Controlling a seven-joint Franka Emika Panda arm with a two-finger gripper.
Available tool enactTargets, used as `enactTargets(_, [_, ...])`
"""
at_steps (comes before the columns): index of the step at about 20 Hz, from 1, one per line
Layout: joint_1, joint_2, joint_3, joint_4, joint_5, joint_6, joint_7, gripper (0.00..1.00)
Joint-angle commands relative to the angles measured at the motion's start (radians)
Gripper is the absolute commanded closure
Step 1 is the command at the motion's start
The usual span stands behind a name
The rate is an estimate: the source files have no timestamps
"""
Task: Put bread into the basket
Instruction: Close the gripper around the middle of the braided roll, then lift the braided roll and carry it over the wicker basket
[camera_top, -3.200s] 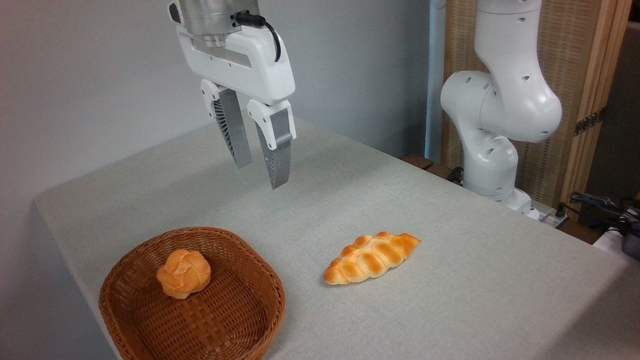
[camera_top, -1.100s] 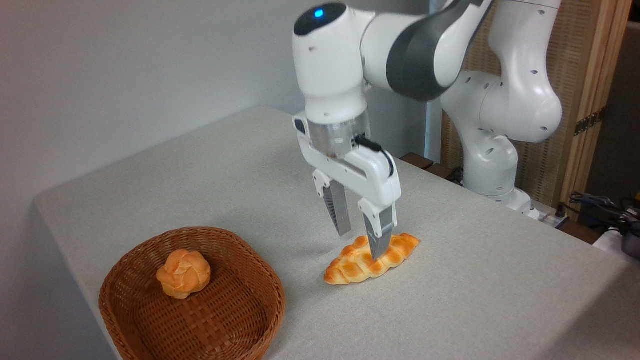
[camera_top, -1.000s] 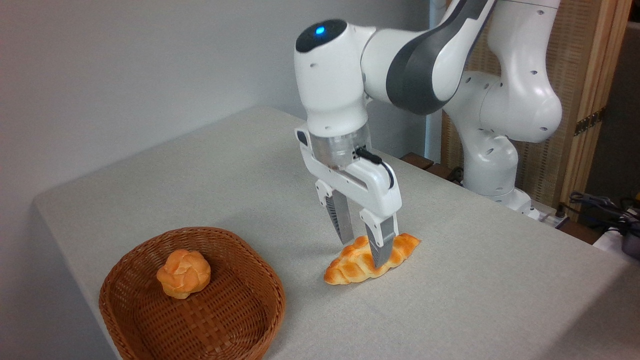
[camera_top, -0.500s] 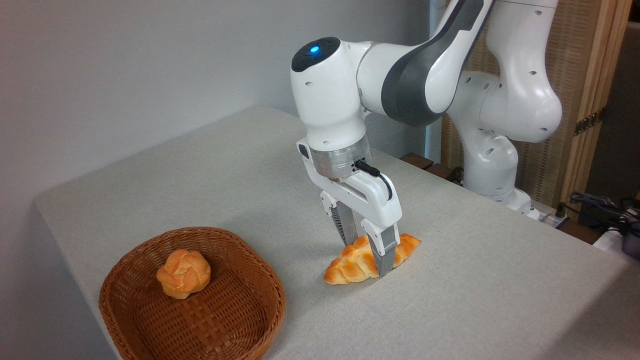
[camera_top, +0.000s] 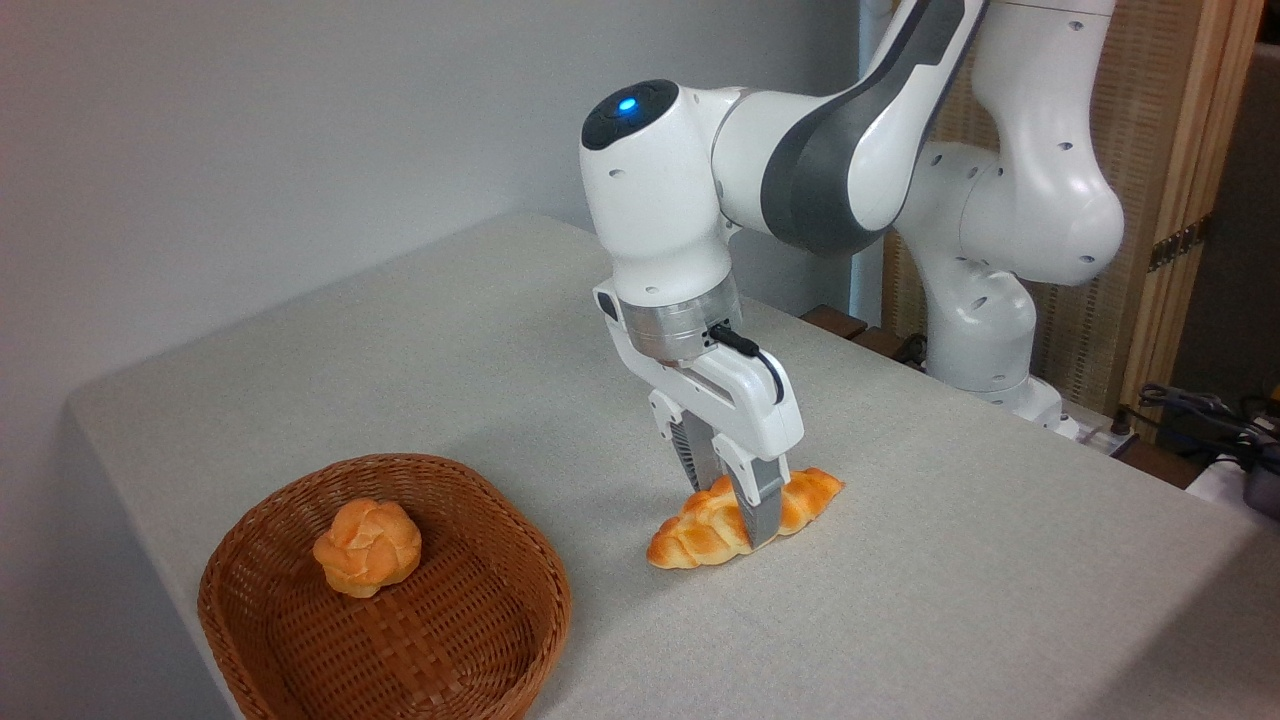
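Note:
The bread (camera_top: 692, 534), a braided golden-orange loaf, lies on the grey table to the right of the basket (camera_top: 548, 585). My gripper (camera_top: 735, 512) has come straight down over the loaf's middle. Its two fingers are closing on the loaf from the near and far sides, but it is not yet shut on the bread. The near finger (camera_top: 758, 500) covers part of the loaf, and the far fingertip is hidden behind it. The loaf still rests on the table. The reddish-brown wicker basket sits at the front left, about a third of a loaf's length from the bread.
A small round knotted bun (camera_top: 366, 547) lies inside the basket, toward its left. The arm's white base (camera_top: 985, 330) stands at the table's far right edge. Cables (camera_top: 1200, 410) lie beyond that edge. The table's front-left edge runs close to the basket.
The gripper came from high above the table over to the bread and lowered onto it. In the last half second its fingers began to draw together on the loaf.

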Motion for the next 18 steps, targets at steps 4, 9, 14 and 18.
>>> enactTargets(4, [-0.007,-0.002,0.005,0.036,0.012,-0.03,-0.001,0.62])
enactTargets(9, [-0.03,0.029,0.0,0.254,0.002,-0.245,-0.045,0.61])
enactTargets(14, [-0.045,0.22,-0.003,0.6,-0.078,-0.316,-0.146,0.6])
enactTargets(18, [-0.045,0.403,-0.009,0.837,-0.083,-0.309,-0.173,0.59])
